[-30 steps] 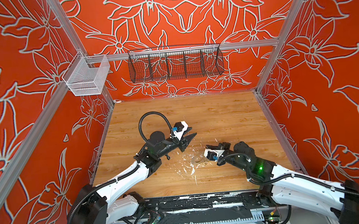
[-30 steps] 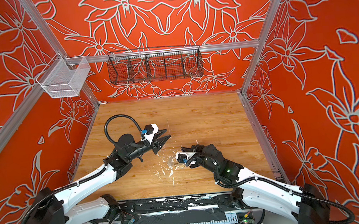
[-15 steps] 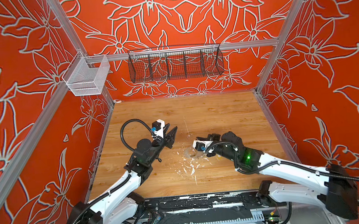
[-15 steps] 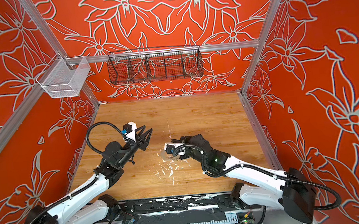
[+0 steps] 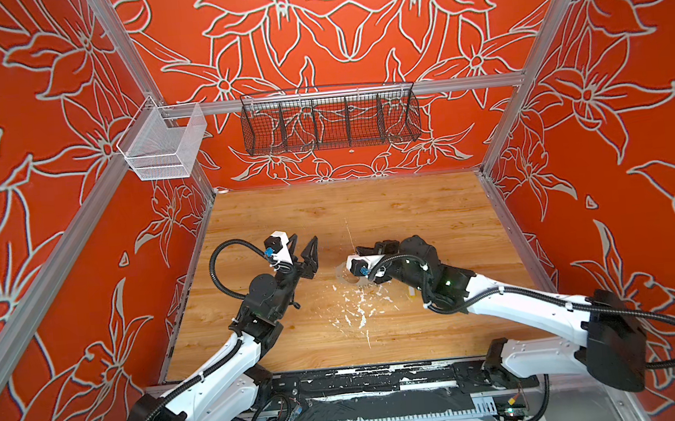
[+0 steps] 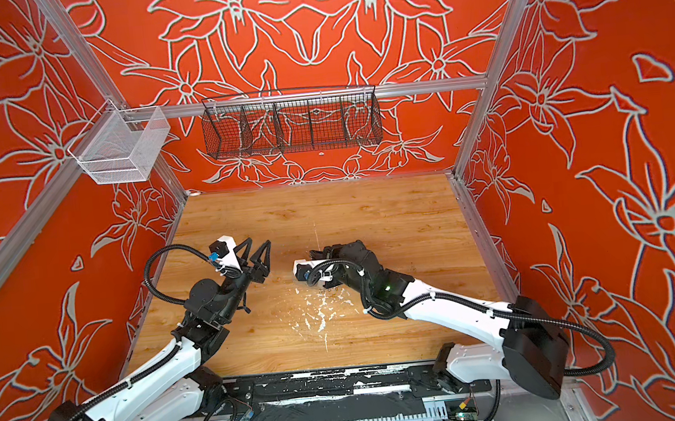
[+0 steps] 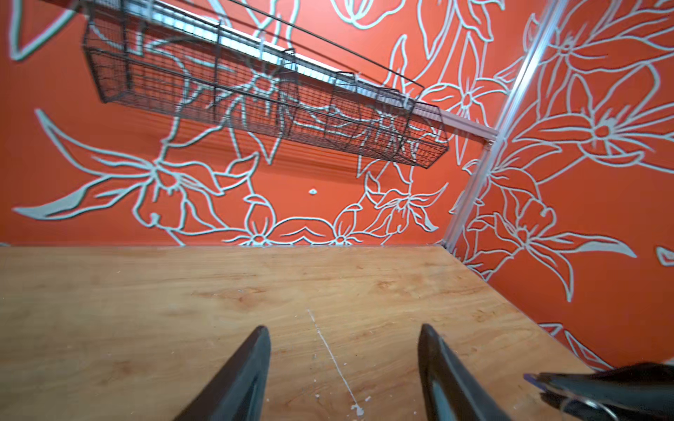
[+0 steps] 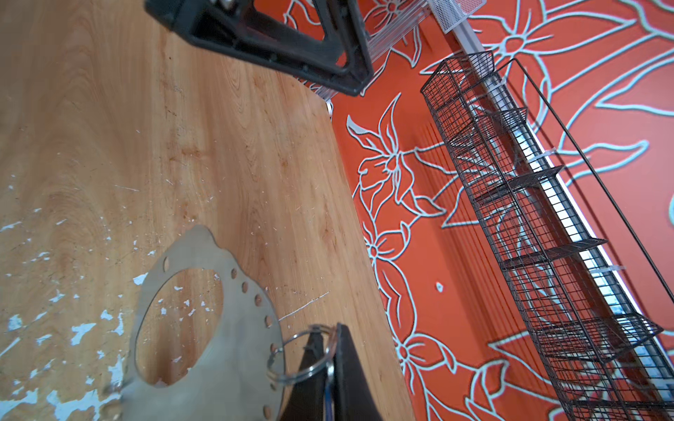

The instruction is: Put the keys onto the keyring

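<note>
Steel keyring (image 8: 219, 328) is being held above the worktop (image 5: 369, 208), one small ring (image 8: 302, 355) being pinched by the closed right tool (image 8: 328, 361), likely slipping, while the spread left tool (image 5: 304, 250) is being held apart, empty.

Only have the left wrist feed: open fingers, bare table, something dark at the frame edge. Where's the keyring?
Observer: The right wrist view shows the keyring held above the table, right at the right gripper.
Operator: Right gripper holding anything?
Observer: It's shut on a split ring at the keyring's edge. Something blue shows between its fingers, too little to name.
Operator: My gripper near it?
Observer: No. In a top view the left gripper is open and empty, apart from the keyring and to its left.
</note>
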Robot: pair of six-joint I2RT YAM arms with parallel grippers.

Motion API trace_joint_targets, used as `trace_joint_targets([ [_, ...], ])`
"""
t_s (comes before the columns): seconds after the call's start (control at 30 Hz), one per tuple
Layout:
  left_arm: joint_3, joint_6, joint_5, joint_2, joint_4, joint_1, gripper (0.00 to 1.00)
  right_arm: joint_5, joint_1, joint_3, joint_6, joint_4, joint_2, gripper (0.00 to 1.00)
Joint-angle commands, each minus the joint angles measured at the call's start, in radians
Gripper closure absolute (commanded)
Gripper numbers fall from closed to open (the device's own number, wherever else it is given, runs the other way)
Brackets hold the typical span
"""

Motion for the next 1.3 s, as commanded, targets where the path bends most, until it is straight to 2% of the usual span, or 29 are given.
trace_joint_targets([
  [0.0,0.008,-0.055,-0.035,0.010,0.056,0.022,0.36,0.038,0.005,0.034,-0.067,0.072,0.056,1.00],
  [0.13,0.005,-0.050,-0.042,0.016,0.061,0.027,0.36,0.039,0.006,0.079,-0.080,0.095,0.128,1.00],
  [0.33,-0.021,-0.082,-0.111,-0.010,0.074,0.035,0.35,0.042,-0.002,0.187,-0.080,0.085,0.245,1.00],
  [0.67,-0.047,-0.112,-0.158,-0.045,0.071,0.046,0.33,0.014,-0.062,0.306,-0.038,0.111,0.375,1.00],
  [0.87,-0.047,-0.125,-0.158,-0.040,0.075,0.056,0.32,-0.038,-0.122,0.334,-0.004,0.095,0.391,1.00],
  [1.07,-0.055,-0.137,-0.166,-0.053,0.072,0.061,0.31,-0.027,-0.169,0.367,-0.038,0.048,0.421,1.00],
  [1.27,-0.054,-0.139,-0.176,-0.057,0.064,0.069,0.30,-0.028,-0.178,0.340,-0.047,0.075,0.450,1.00],
])
